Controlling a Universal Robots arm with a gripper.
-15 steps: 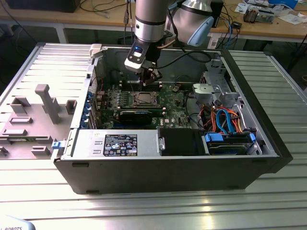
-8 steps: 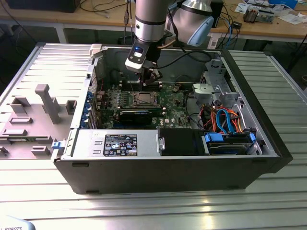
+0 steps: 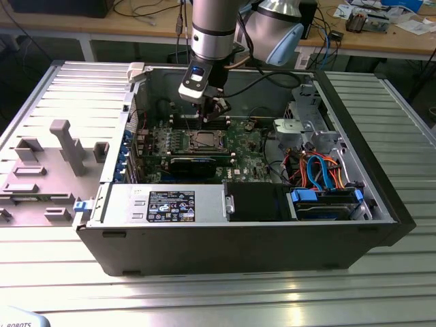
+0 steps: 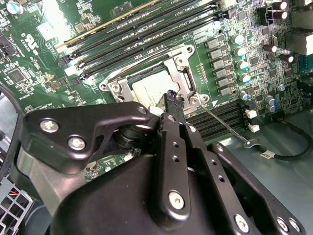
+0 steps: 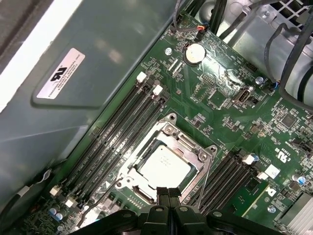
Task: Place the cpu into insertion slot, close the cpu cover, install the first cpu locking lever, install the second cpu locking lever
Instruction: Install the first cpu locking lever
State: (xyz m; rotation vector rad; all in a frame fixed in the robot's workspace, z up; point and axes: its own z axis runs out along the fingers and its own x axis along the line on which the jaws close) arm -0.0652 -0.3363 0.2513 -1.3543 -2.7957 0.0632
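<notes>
Fingers (image 5: 163, 194) pinched together, empty, hovering over the cpu (image 5: 161, 166); it's sitting in the insertion slot (image 5: 124, 180), cpu cover (image 5: 195, 154) down, locking levers (image 4: 225, 122) look unlatched.

In the second wrist view the black body of the gripper (image 4: 172, 97) hides part of the cpu (image 4: 146, 90) and cpu cover (image 4: 188, 78); the exterior view's top edge cuts off the arm (image 3: 212, 27).
</notes>
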